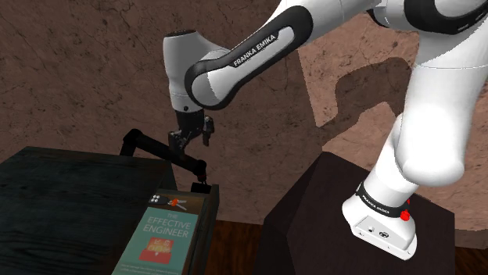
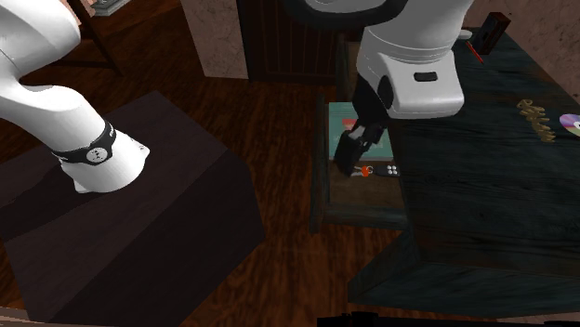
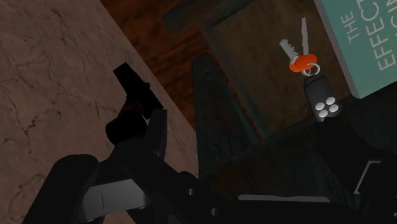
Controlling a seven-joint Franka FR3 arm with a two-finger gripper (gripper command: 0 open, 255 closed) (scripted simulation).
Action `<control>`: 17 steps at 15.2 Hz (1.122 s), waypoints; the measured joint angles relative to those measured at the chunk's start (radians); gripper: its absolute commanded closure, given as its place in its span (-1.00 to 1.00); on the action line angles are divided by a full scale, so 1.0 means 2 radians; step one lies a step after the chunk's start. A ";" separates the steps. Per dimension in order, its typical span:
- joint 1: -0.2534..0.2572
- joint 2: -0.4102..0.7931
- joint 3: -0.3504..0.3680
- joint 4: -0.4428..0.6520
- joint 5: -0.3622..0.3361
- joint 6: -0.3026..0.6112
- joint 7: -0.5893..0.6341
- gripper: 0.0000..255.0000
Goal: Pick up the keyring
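hovering over the keyring [image 3: 308, 71]: approach step

grasp not yet made. the keyring has two keys, an orange head and a black fob with pale buttons. it lies flat on a brown surface just beside the end of a teal book [image 3: 366, 44], next to the dark desk [image 2: 483, 195]. the gripper [image 2: 349, 163] hangs above it, apart. in the shoulder view the keyring sits at about 7 o'clock of the gripper. spread or pressed together: cannot tell. next move, by my reading: descend, centre over the fob, pinch, lift straight.
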 measured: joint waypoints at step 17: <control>0.120 0.302 -0.024 0.328 -0.083 -0.046 0.066 -1.00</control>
